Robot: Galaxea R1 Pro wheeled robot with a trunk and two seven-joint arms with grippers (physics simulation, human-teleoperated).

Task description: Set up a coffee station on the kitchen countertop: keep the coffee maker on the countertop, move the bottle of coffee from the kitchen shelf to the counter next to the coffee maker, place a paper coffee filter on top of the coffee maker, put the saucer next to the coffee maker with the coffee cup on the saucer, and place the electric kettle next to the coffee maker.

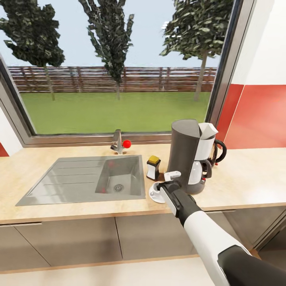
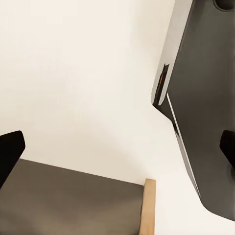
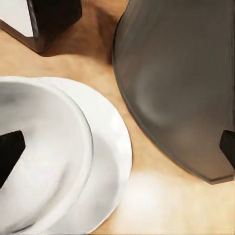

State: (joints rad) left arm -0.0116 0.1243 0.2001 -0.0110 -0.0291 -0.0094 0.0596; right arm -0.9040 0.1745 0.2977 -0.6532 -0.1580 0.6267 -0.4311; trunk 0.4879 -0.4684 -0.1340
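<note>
The dark grey coffee maker [image 1: 186, 153] stands on the countertop [image 1: 246, 178] with a white paper filter [image 1: 208, 130] on top. The black electric kettle [image 1: 219, 152] is right behind it. The bottle of coffee [image 1: 153, 167], yellow-lidded, stands just left of it. A white saucer [image 1: 154, 194] lies in front of the bottle. The right gripper [image 1: 166, 183] hovers over the saucer and is open. The right wrist view has the white cup [image 3: 41, 152] sitting on the saucer [image 3: 115, 156], beside the coffee maker's base [image 3: 176, 83] and the bottle [image 3: 46, 17]. The left gripper [image 2: 117, 149] is open, holding nothing.
A steel sink [image 1: 79, 178] with a drainboard takes up the counter's left half, with a faucet [image 1: 118, 143] behind it below the window. Cabinet fronts [image 1: 119, 238] run under the counter. The left wrist view has a grey cabinet panel [image 2: 68, 200] and a wooden edge [image 2: 149, 205].
</note>
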